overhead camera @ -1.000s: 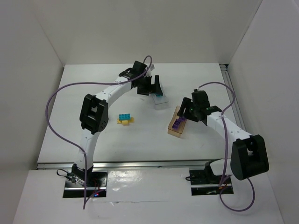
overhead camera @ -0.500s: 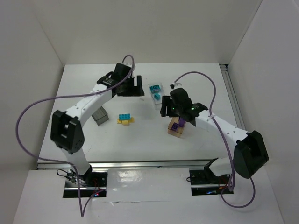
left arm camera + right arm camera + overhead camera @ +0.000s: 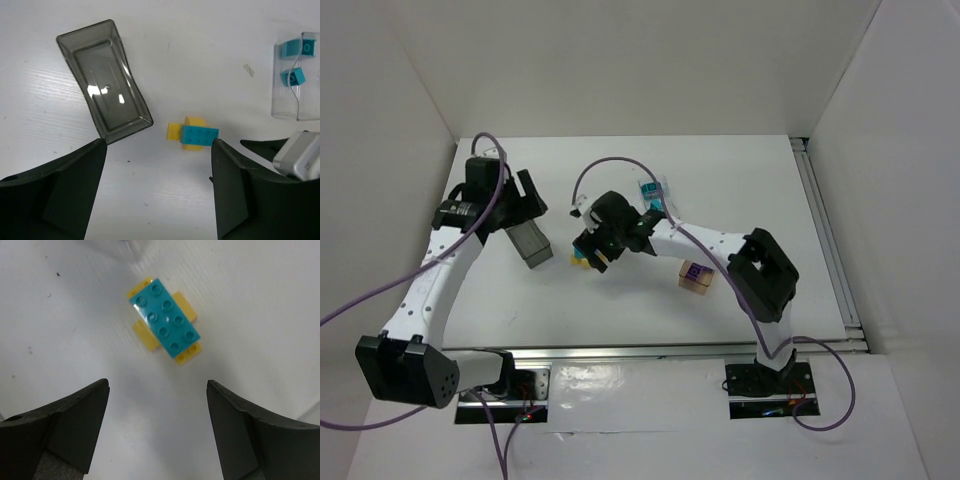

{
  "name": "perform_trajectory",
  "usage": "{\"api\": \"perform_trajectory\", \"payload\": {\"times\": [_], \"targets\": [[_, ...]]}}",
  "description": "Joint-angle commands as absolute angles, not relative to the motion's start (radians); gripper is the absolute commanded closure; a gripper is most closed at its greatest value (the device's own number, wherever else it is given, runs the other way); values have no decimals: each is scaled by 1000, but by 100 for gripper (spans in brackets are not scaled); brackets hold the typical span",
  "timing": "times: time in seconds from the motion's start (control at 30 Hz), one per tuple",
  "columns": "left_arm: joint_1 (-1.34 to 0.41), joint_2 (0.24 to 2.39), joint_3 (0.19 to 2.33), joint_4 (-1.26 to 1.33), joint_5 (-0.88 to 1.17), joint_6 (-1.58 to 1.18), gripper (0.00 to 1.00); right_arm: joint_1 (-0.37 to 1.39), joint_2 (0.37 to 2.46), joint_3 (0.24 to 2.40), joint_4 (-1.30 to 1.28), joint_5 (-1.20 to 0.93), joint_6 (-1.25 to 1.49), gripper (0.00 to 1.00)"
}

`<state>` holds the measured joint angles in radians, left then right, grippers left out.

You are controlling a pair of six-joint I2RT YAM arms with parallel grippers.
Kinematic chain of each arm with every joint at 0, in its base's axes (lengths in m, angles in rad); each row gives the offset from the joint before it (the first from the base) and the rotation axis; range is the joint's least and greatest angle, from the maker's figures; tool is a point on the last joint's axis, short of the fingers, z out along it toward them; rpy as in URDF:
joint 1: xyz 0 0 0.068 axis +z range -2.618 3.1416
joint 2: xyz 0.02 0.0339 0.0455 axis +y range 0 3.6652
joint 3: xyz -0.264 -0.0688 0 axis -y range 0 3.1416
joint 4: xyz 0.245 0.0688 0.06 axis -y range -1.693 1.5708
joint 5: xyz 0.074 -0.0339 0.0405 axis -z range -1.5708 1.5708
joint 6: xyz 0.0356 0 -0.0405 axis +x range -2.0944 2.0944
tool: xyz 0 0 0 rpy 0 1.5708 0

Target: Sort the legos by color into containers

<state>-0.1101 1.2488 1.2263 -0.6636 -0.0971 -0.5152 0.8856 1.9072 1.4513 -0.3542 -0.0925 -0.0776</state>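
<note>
Topping yellow bricks [image 3: 144, 336] wrist-side, teal brick [image 3: 165, 318] barely shows overhead.

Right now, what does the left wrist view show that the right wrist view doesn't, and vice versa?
Only left wrist: the dark grey bin, empty, and the clear bin at the right edge holding two teal bricks. Only right wrist: a close look at the loose teal brick, eight studs countable, with yellow bricks poking out beneath it. Both: that teal-on-yellow stack on the table, ungrasped, and each camera's own fingers spread apart, left fingers and right fingers alike.
</note>
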Motion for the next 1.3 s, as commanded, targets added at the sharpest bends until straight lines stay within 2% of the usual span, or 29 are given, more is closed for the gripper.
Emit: {"api": "perform_trajectory", "payload": {"times": [0.0, 0.3, 0.57, 0.87, 0.97, 1.03, 1.13, 1.27], "targets": [[-65, 1218, 1246, -716, -95, -477, 12, 876, 1974, 1572, -345, -141, -222, 14], [0, 1184, 1215, -716, -23, -468, 15, 885, 2114, 1654, -338, -74, -256, 13], [9, 1175, 1186, -707, -3, -468, 20, 876, 2164, 1697, -327, -106, -247, 30], [9, 1175, 1167, -707, 28, -450, 22, 896, 2207, 1773, -318, -72, -247, 30], [9, 1175, 1167, -707, 28, -449, 22, 896, 2227, 1782, -318, -61, -247, 44], [9, 1175, 1167, -707, 28, -449, 23, 905, 2227, 1782, -318, -51, -236, 59], [18, 1175, 1158, -707, 28, -440, 23, 914, 2227, 1782, -318, -51, -227, 69], [28, 1175, 1158, -698, 46, -431, 23, 914, 2197, 1782, -327, -29, -186, 87]]}}
